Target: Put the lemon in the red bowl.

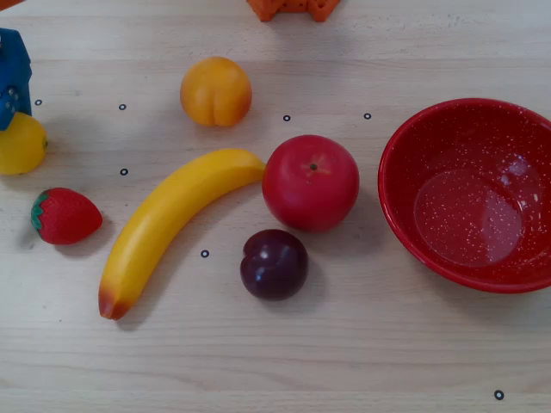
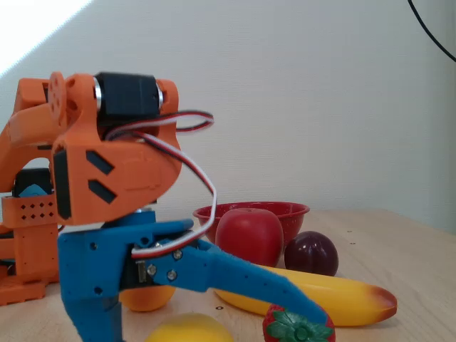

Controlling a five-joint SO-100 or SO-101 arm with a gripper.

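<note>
claw (image 2: 178, 324) open, straddling lemon (image 1: 21, 144) | red bowl (image 1: 405, 215) empty | no readable writing

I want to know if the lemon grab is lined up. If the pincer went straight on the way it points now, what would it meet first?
Probably the lemon: the pincer's blue finger slants down toward the strawberry, but with the lemon beneath the finger. Depth is unclear here.

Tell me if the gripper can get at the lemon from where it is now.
Probably yes. The blue gripper hangs right over the small bright-yellow lemon, and nothing lies between them. The red strawberry sits close beside it and could get nudged. Whether the jaws are open is unclear.
</note>
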